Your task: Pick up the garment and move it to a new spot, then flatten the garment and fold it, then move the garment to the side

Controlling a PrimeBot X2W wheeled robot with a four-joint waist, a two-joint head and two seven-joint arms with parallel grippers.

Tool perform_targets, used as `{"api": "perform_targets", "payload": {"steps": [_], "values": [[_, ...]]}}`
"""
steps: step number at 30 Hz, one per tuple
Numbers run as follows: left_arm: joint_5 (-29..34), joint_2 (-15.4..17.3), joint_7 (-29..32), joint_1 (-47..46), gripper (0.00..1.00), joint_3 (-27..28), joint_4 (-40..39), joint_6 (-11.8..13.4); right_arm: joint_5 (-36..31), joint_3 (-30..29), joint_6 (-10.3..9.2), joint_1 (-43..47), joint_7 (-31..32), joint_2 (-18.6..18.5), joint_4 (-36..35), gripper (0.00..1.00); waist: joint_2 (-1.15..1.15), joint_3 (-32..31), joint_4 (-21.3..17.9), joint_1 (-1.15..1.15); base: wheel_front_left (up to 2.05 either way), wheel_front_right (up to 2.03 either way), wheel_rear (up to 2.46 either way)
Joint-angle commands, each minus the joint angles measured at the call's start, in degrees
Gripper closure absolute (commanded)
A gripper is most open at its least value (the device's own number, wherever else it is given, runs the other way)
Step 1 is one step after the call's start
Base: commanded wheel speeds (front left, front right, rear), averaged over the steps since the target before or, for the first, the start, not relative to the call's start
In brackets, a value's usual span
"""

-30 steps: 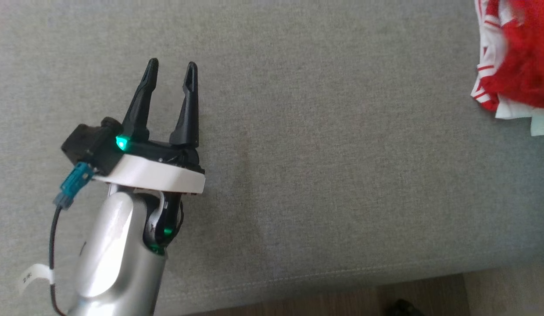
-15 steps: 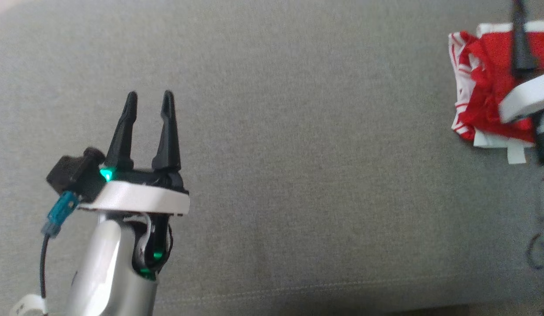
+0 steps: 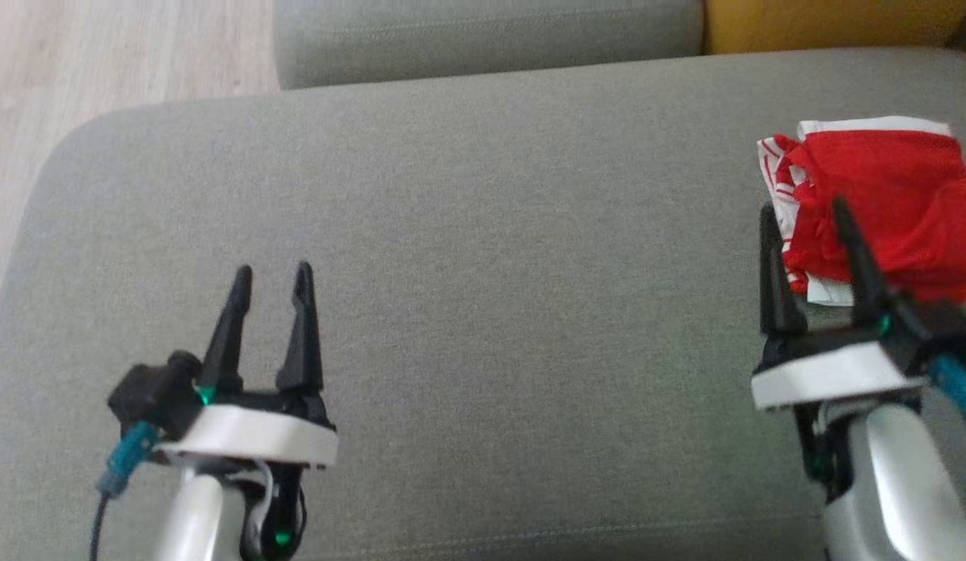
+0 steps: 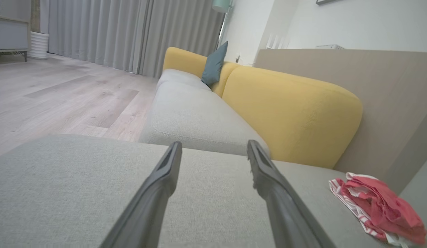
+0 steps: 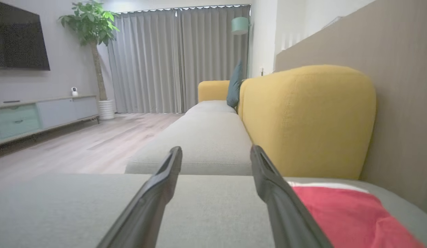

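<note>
The garment [image 3: 880, 202] is a red and white bundle, folded up, lying at the right end of the grey cushion [image 3: 483, 234]. The left wrist view has the garment [image 4: 378, 206] at its lower right, and the right wrist view has the garment [image 5: 344, 213] just right of the fingers. My right gripper [image 3: 802, 214] stands open over the garment's near left edge, holding nothing. My left gripper [image 3: 273, 274] is open above bare cushion at the lower left, far from the cloth.
A second grey seat cushion [image 3: 483, 35] lies beyond, with a yellow backrest [image 3: 833, 23] at the far right and a blue-grey pillow [image 4: 213, 63]. Wooden floor [image 3: 101, 54] lies off the cushion's left end. A TV cabinet [image 5: 38, 115] and potted tree [image 5: 93, 24] stand across the room.
The head camera has tilted up and panned right, so the whole picture shifted. My right gripper has come fully into view beside the garment. Both grippers stay open.
</note>
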Motion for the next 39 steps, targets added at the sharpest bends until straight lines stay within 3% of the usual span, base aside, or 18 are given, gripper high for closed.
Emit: {"api": "perform_targets", "payload": {"steps": [1,5,24,39], "values": [[1.16,0.47,-0.29,-1.20,0.00,1.53,-2.30,-0.47,1.70,1.80,0.21,-0.79,-0.96,0.53,-1.46,0.00,0.00,-0.50,-0.24,0.01,0.00,0.00,0.00],[2.03,0.47,-0.29,0.59,0.00,1.07,-2.48,-0.38,5.20,2.14,0.21,1.58,-2.44,0.55,-0.56,0.00,0.00,-1.17,-0.40,0.01,0.00,0.00,0.00],[0.36,0.47,-0.29,1.78,0.00,3.32,-5.21,0.81,7.22,3.05,0.21,3.24,-3.54,0.56,0.01,0.00,0.00,-0.98,-0.38,0.01,0.00,0.00,0.00],[-1.18,0.47,-0.29,2.54,0.00,2.97,-4.63,-1.46,7.42,3.67,0.21,3.12,-3.55,0.56,0.25,0.00,0.00,-0.95,-0.30,0.01,0.00,0.00,0.00]]}}
